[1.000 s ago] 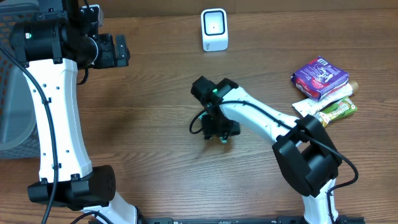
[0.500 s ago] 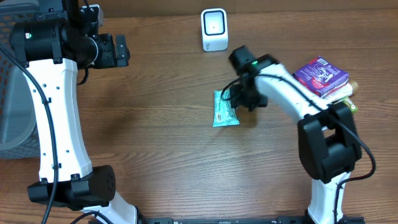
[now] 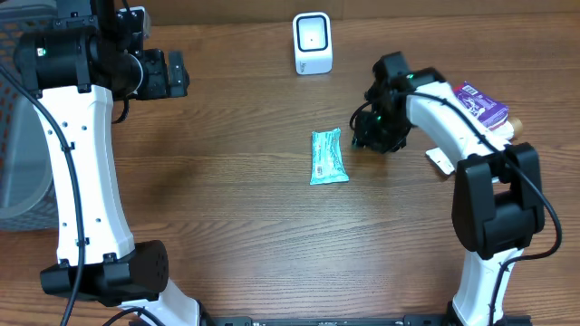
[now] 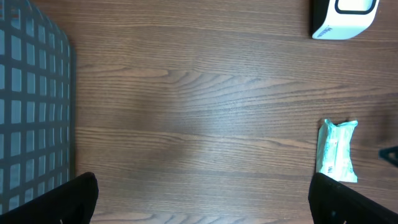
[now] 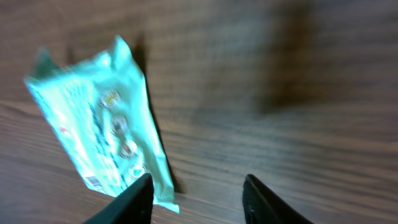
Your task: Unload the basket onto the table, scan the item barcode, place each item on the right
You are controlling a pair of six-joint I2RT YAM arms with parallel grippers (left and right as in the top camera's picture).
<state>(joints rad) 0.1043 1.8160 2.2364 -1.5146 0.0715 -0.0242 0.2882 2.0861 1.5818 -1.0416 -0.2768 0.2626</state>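
Note:
The item, a teal snack packet [image 3: 328, 157], lies flat on the wooden table near the middle, with nothing holding it. It also shows in the left wrist view as the packet [image 4: 336, 158] at the right edge, and in the right wrist view as the packet [image 5: 102, 137] at the left. The white barcode scanner [image 3: 313, 43] stands at the table's back edge, also seen as the scanner [image 4: 345, 15]. My right gripper [image 3: 376, 136] hovers just right of the packet, open and empty [image 5: 198, 193]. My left gripper [image 3: 172, 74] is high at the back left, wide open [image 4: 205, 205].
A purple pack [image 3: 480, 101] and other packets lie at the right side, partly hidden by my right arm. A grey wire basket [image 3: 18, 136] stands at the left edge, also seen as the basket [image 4: 31, 106].
My right gripper carried the teal packet from the table's middle up and right, let it go there, then moved further right and narrowed its jaws. The left arm has not moved.

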